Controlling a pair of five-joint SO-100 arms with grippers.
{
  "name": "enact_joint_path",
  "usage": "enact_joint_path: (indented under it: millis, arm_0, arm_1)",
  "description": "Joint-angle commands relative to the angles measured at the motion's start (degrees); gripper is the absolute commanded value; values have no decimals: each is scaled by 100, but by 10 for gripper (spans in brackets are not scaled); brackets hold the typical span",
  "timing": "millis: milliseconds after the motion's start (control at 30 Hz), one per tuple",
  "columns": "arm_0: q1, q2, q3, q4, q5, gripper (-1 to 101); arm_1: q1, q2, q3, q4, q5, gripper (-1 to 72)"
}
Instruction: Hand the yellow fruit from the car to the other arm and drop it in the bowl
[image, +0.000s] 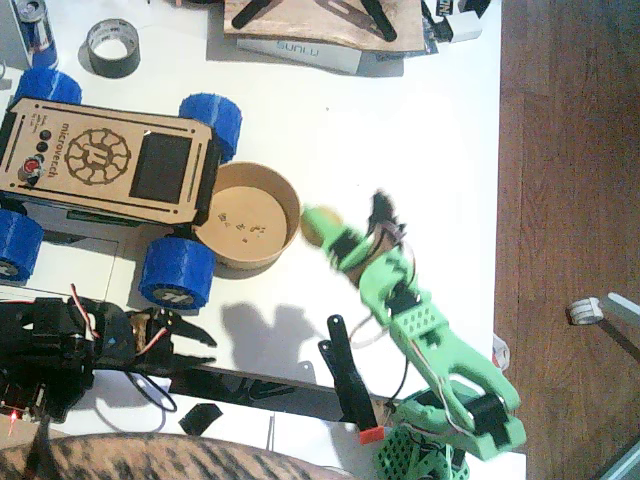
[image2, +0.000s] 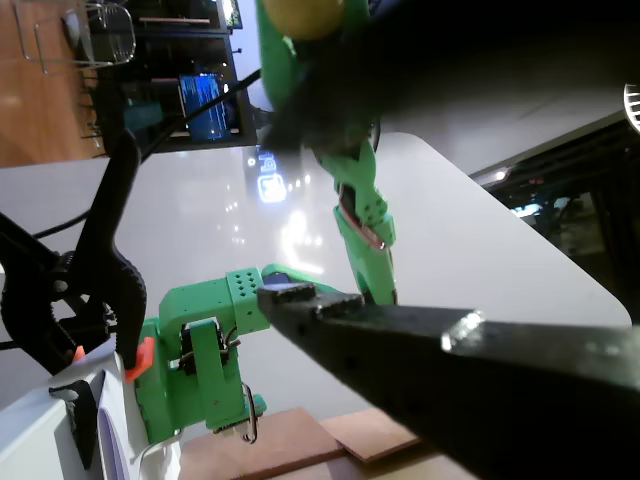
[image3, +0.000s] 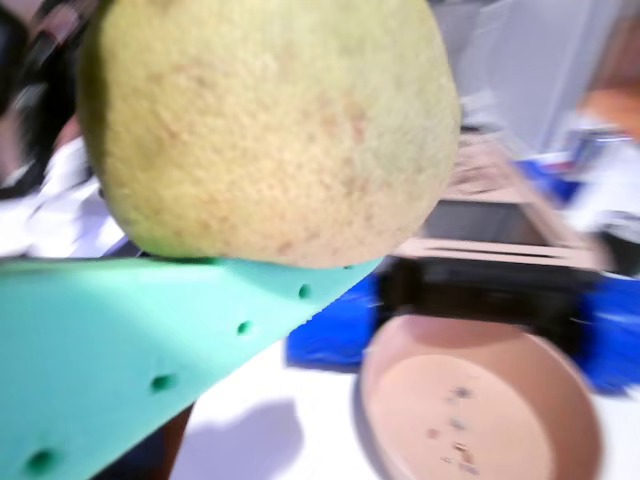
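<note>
White tabletop (image: 440, 150) spreads glossy and bare beneath me, meeting dark wood floor along its right edge. My right arm, bright green perforated plastic with black servos (image: 440, 350), reaches toward the middle, and my pointed right gripper (image: 335, 238) is clamped on the small round dull-yellow fruit (image: 318, 226), whose pitted, speckled skin (image3: 270, 120) fills a wrist view, resting against a smooth green finger (image3: 130, 340). Fruit and gripper hang just right of the round shallow tan cardboard bowl (image: 290, 215), crumbs scattered inside it. Touching the bowl's left side stands the flat light-wood car (image: 100, 160) with engraved deck, black square panel and chunky ribbed blue wheels. My black left arm (image: 50, 345) lies low at the near edge, its left gripper (image: 200, 340) spread apart and holding nothing. Beyond the car sits a grey tape roll (image: 112, 47).
</note>
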Motion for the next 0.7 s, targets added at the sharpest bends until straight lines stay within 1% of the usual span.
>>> enact_joint_path:
  millis: [0, 67, 133, 233, 300, 433, 667]
  arm_0:
    - [-492, 62, -79, 70, 35, 1]
    - [-853, 44, -105, 352, 132, 0]
    - [-1230, -105, -158, 519, 492, 0]
    - [-1758, -281, -158, 571, 1345, 0]
    - [-2101, -281, -167, 747, 1960, 0]
    - [-3006, -404, -167, 1257, 3006, 0]
    - [-5063, -721, -167, 2145, 4570, 0]
  arm_1:
    - [141, -413, -967, 246, 422, -1]
    - [158, -932, -1512, 510, 747, -1]
    - [158, -1459, -2136, 835, 1090, -1]
    - [158, -2259, -3059, 1397, 1503, -1]
    - [185, -2716, -3568, 1644, 1696, -1]
    - [255, -3437, -4359, 1995, 1907, -1]
    - [290, -4518, -5625, 2681, 2153, -1]
